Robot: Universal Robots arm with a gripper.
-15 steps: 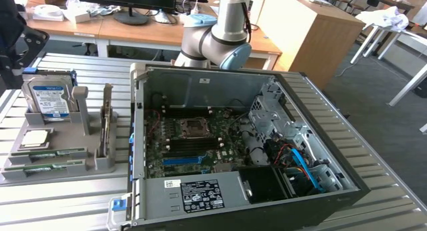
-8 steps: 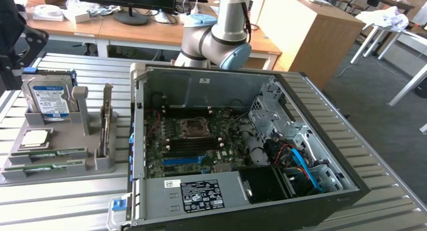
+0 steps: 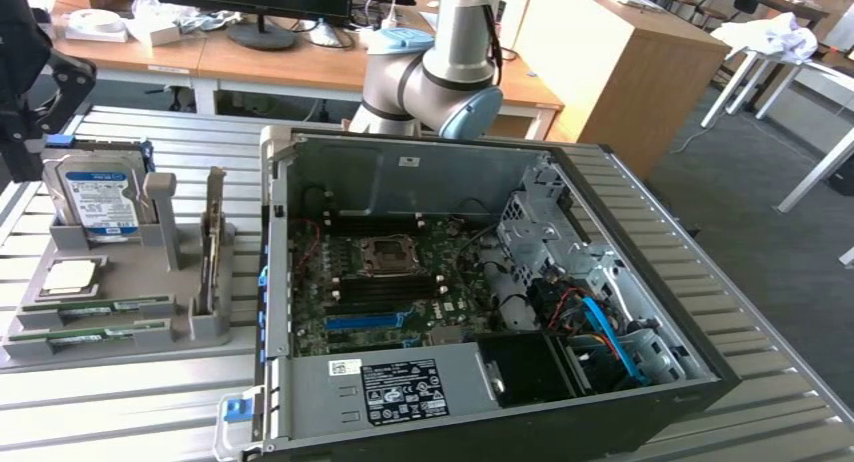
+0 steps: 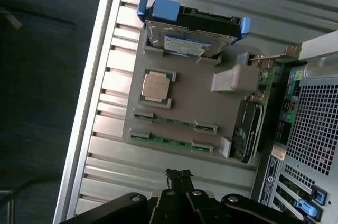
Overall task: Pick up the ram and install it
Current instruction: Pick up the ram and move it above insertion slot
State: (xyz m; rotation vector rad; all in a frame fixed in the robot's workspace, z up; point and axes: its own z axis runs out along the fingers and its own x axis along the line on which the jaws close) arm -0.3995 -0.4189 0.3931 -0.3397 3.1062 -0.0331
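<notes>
- The gripper (image 4: 179, 174) has its jaws pressed together, with nothing between them.
- It hangs high over the table (image 3: 134, 422), well apart from the tray (image 3: 134, 347). In the wrist view its tips show against bare slats just beside the tray's edge.
- The ram (image 3: 100, 305) stands on its long edge in a slot of the tray, untouched, on the exterior view's left of the case (image 3: 534, 162).
- A second ram (image 3: 91, 332) stands parallel to it in the next slot, on the side away from the CPU (image 3: 70, 275).
- The CPU sits flat in a square pocket of the tray, between the ram and the drive (image 3: 100, 197).
- The drive stands tilted at the far end of the tray, its blue-and-white label facing the CPU and blue rails on its sides.
- A card (image 3: 211, 242) stands upright on its edge along the side of the tray nearest the case.
- The case lies on its side with its panel off, so the board (image 3: 387, 312) is open to view.
- An empty socket (image 3: 390, 250) sits in the middle of the board, with dark slots on either side of it; whether any holds a stick cannot be told.
- Blue and orange cables (image 3: 601, 327) run at the case's end on the exterior view's right.
- The arm (image 3: 447, 77) rises behind the case, in front of a desk (image 3: 267, 57).
</notes>
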